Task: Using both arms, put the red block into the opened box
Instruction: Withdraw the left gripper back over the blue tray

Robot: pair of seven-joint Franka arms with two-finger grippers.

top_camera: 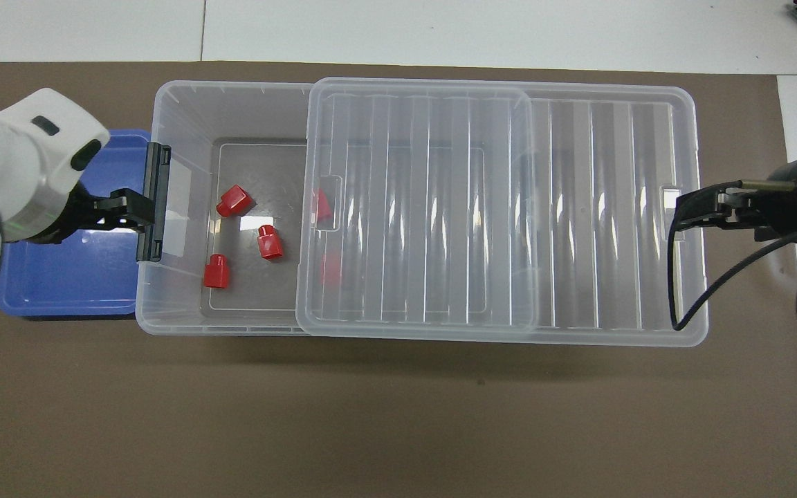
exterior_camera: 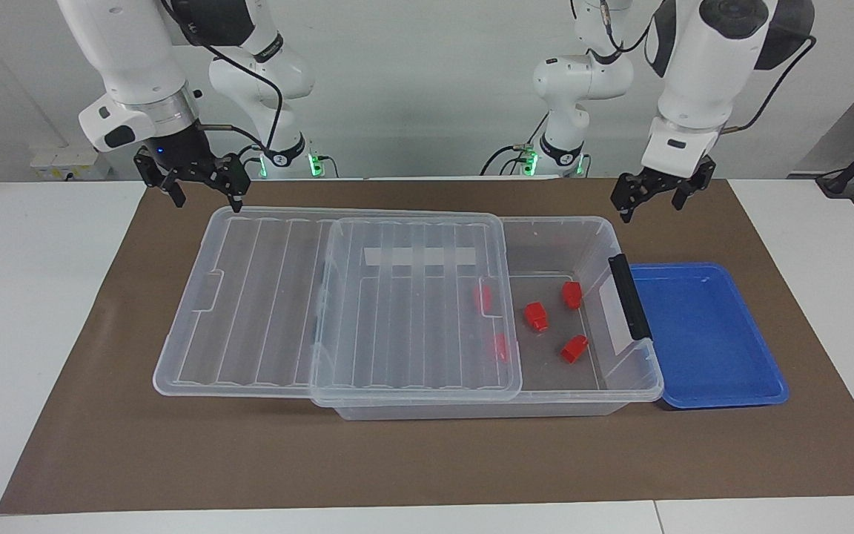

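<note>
The clear box lies on the brown mat, its ribbed lid slid toward the right arm's end. Three red blocks lie on the uncovered floor: red block in the middle, with two more beside it. Two further ones show through the lid. My left gripper hangs open and empty, high over the box's latch end. The right gripper stands open at the lid's outer end.
A shallow blue tray sits against the box's end toward the left arm, beside the black latch handle. A brown mat covers the table under everything.
</note>
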